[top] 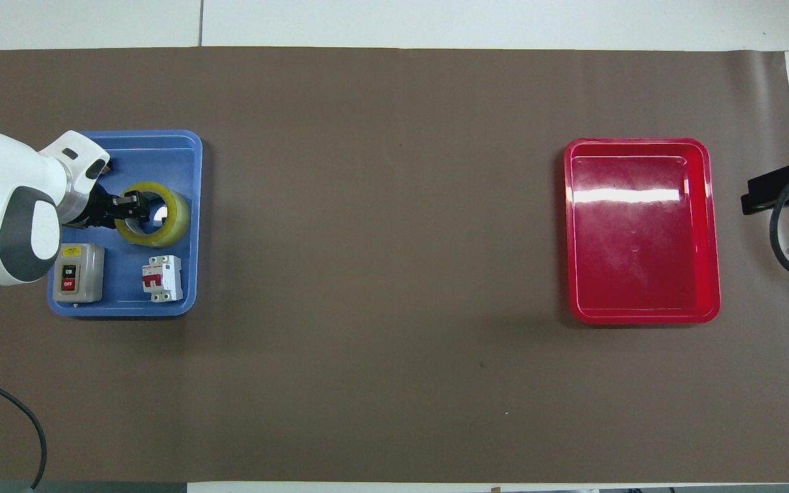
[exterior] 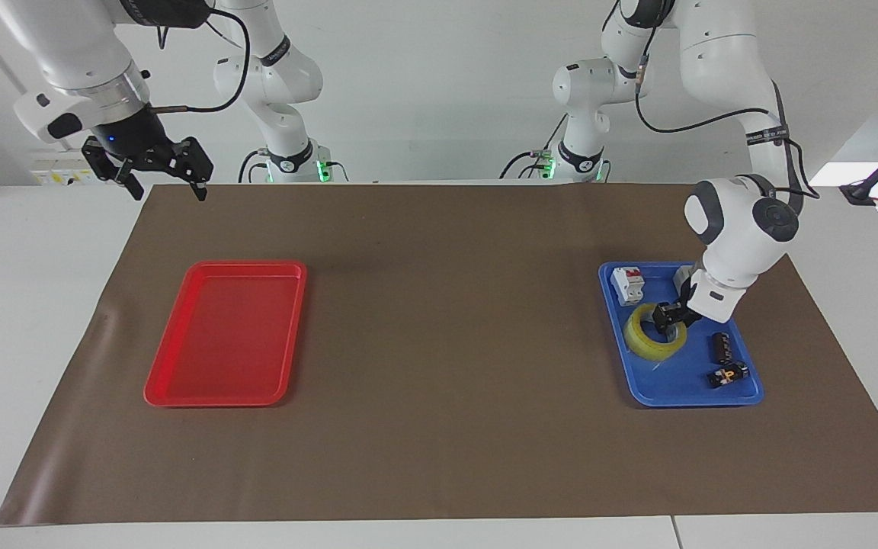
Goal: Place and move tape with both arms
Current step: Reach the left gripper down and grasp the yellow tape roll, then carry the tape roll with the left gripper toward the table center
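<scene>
**Left gripper** (exterior: 666, 319): low in the blue tray (exterior: 748, 393), set on the wall of the tape (exterior: 646, 345) at the side toward the left arm's end of the table, wrist pointing straight down over the tray. Placed there, by judgement, to take the roll by its wall rather than across its full width. Clamped on the wall or merely set against it: cannot tell.

**Tape**: flat on the tray floor, hollow core upward, not lifted. Farther from the robots than the circuit breaker (exterior: 628, 284) and the switch box (top: 78, 272); beside two small black parts (exterior: 722, 347). Near each neighbour, apart from all. Core-up pose convenient for a grasp from above.

**Step in hand**, as a judgement: securing the roll before any lift. Task barely begun.

**Right gripper** (exterior: 165, 181): jaws apart, empty, raised over the side edge of the brown mat (exterior: 439, 427) at the right arm's end of the table. Waiting, presumably kept clear and ready for a later share in the move.

**Red tray** (exterior: 172, 397): nothing in it, at the right arm's end, well apart from the blue tray. Likely destination, hence the need for two arms across so wide a gap.

**Risk**, as a judgement: slip of the smooth roll, or a knock against the neighbouring parts on lifting.
</scene>
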You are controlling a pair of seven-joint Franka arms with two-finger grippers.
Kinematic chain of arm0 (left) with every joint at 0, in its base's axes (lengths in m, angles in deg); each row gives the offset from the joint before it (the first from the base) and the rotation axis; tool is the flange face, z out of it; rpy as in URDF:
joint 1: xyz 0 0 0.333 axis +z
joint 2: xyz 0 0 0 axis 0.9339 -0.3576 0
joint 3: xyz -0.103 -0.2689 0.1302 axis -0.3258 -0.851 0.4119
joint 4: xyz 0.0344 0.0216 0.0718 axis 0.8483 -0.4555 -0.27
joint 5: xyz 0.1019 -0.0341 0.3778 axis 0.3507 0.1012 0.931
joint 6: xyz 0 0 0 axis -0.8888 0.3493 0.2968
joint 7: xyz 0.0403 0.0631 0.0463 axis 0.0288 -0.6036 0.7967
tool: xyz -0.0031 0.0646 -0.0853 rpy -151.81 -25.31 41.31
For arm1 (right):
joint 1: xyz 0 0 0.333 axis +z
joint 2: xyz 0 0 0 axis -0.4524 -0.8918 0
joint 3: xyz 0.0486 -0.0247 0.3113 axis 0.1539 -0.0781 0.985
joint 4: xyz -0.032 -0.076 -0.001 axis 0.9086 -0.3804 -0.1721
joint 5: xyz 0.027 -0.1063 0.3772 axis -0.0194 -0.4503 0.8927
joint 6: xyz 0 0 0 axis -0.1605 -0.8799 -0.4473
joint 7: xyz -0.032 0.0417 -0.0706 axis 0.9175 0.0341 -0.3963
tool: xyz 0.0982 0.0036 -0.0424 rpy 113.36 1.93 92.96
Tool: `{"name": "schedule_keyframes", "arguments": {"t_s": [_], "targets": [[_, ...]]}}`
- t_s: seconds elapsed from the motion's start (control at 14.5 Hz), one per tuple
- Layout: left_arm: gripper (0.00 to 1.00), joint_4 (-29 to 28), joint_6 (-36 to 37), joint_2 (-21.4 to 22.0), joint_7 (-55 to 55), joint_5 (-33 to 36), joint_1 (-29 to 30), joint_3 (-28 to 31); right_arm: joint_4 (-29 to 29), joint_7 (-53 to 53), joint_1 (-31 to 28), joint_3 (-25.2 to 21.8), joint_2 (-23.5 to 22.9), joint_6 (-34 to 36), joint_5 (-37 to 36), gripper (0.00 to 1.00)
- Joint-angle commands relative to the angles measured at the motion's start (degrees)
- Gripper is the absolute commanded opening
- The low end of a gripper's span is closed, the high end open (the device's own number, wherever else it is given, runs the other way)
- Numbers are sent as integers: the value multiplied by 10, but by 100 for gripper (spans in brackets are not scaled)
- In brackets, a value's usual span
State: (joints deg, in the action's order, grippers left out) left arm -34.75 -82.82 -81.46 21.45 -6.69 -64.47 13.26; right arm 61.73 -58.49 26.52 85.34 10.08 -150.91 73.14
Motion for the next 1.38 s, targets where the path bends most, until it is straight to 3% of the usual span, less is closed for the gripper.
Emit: {"name": "schedule_keyframes", "arguments": {"t_s": [0.0,0.07,0.21,0.41,0.55,0.69,1.04,1.31], "targets": [[17,-5,-15,1,10,8,-4,4,12,-15,-6,3,9,-11,0,100],[0,-5,-14,1,10,8,-3,4,12,-16,-7,3,9,-11,0,100],[0,26,22,-1,12,8,0,4,12,-16,-6,3,9,-11,0,100],[0,181,200,-25,27,3,-6,4,12,-15,-6,3,9,-11,0,100],[0,252,289,-25,93,2,-45,4,12,-16,-6,3,9,-11,0,100],[0,281,334,-26,179,2,-110,4,12,-15,-6,3,9,-11,0,100],[0,262,235,-31,397,-17,-272,2,12,-15,-6,3,9,-11,1,100],[0,253,174,-89,483,-15,-366,4,12,-15,-7,3,9,-11,1,100]]}}
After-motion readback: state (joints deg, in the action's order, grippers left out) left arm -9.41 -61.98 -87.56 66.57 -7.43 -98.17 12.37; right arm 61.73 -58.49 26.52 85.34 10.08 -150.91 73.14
